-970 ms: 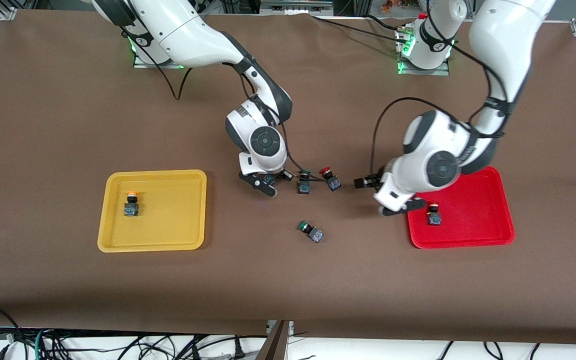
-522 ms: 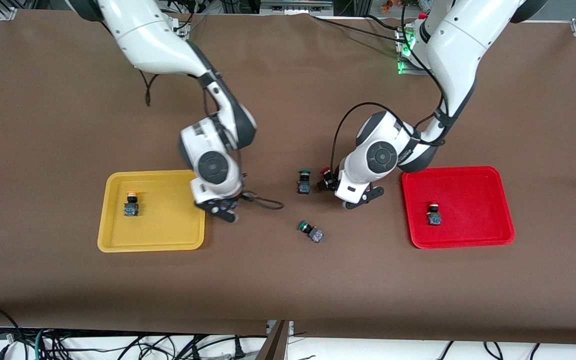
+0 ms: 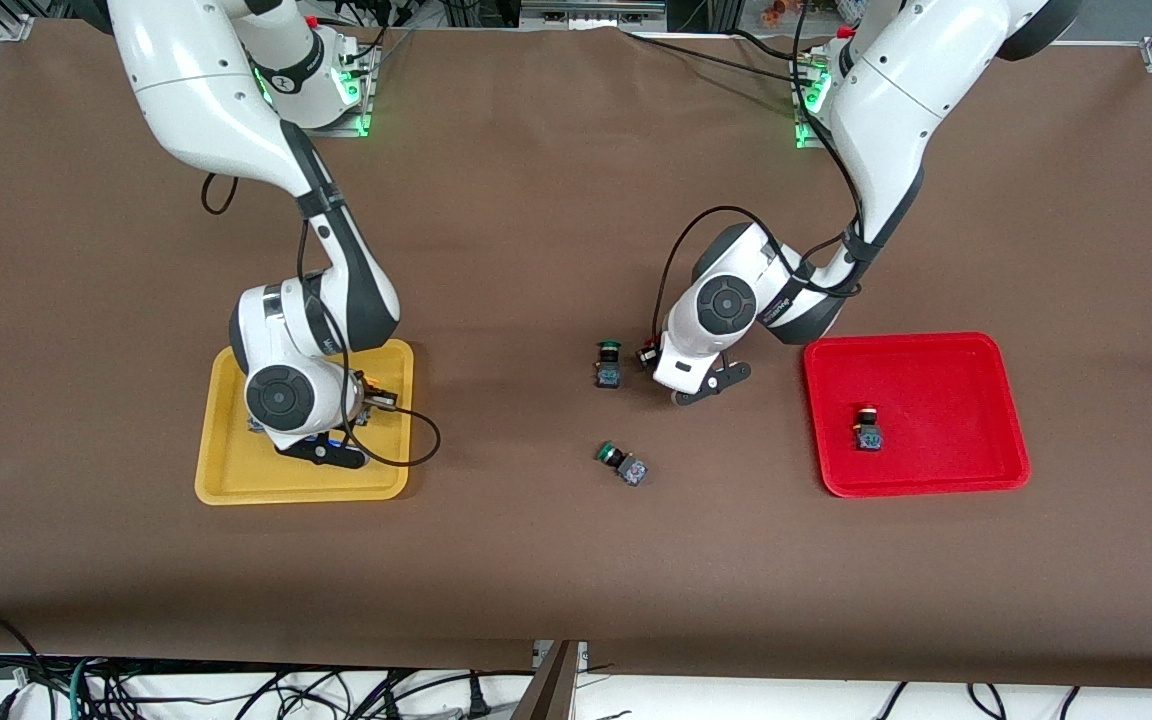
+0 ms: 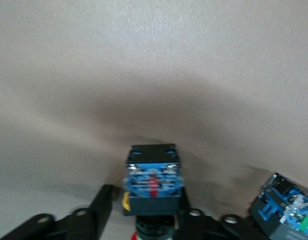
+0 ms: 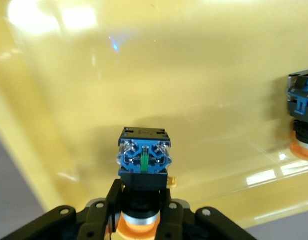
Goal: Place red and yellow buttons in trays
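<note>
My right gripper (image 3: 366,400) is shut on a yellow-capped button (image 5: 144,157) and holds it low over the yellow tray (image 3: 226,490), inside its rim; in the right wrist view the gripper (image 5: 144,192) clamps the black body. A second yellow button (image 5: 303,117) stands in that tray; the right wrist mostly hides it in the front view. My left gripper (image 3: 649,357) is down at the table, open, its fingers either side of a red-capped button (image 4: 153,175), one finger (image 4: 108,197) apart from it. Another red button (image 3: 868,428) sits in the red tray (image 3: 996,350).
Two green-capped buttons are on the brown table: one (image 3: 608,364) right beside the left gripper, also in the left wrist view (image 4: 286,207), and one (image 3: 622,463) lying nearer the front camera. A cable loops from the right wrist over the yellow tray's edge.
My right gripper carried the yellow button from the table's middle to over the yellow tray. My left gripper moved from the red tray to the red button beside the green one.
</note>
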Controlling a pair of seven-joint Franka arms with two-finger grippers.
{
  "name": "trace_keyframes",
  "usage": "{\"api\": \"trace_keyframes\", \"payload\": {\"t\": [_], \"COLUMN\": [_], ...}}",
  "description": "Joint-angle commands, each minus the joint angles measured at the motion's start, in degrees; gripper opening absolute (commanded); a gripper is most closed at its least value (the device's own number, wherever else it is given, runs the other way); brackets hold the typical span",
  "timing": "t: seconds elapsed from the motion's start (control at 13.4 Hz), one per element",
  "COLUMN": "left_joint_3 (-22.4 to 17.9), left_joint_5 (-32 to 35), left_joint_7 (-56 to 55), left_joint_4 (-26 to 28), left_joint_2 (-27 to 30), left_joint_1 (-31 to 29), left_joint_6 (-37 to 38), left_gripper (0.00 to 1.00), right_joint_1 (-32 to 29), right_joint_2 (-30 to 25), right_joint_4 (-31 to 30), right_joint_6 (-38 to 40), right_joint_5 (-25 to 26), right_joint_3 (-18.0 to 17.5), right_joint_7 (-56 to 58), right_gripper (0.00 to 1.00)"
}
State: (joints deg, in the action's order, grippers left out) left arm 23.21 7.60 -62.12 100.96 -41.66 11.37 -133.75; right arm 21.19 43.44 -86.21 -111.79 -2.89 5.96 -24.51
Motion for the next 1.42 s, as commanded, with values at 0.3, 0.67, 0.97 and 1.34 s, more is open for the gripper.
{"api": "trace_keyframes", "payload": {"t": [0.3, 0.67, 0.97, 1.34], "left_joint_3": [-1.59, -2.03, -5.09, -5.72], "left_joint_5": [1.45, 1.8, 7.24, 7.33], "left_joint_7": [1.1, 30.78, 41.43, 43.75], "left_joint_4": [-5.13, -9.99, -9.99, -10.69], "left_joint_2": [11.95, 9.42, 2.48, 3.93], "left_joint_1": [-11.95, -25.93, -26.83, -27.54], "left_joint_6": [30.09, 34.0, 19.26, 11.4], "left_gripper": [0.0, 0.01, 0.06, 1.0], "right_joint_1": [-4.04, -4.58, -4.66, -12.64], "right_joint_2": [-8.78, -21.01, -26.73, -39.89], "right_joint_4": [0.77, 4.03, 6.84, 0.89], "right_joint_6": [5.15, 19.92, 28.55, 29.61], "right_joint_5": [0.25, 0.17, 0.34, 2.1], "right_joint_3": [0.02, 4.84, 6.79, -0.23], "right_joint_7": [4.9, 13.42, 19.06, 19.41], "right_gripper": [1.0, 1.0, 1.0, 1.0]}}
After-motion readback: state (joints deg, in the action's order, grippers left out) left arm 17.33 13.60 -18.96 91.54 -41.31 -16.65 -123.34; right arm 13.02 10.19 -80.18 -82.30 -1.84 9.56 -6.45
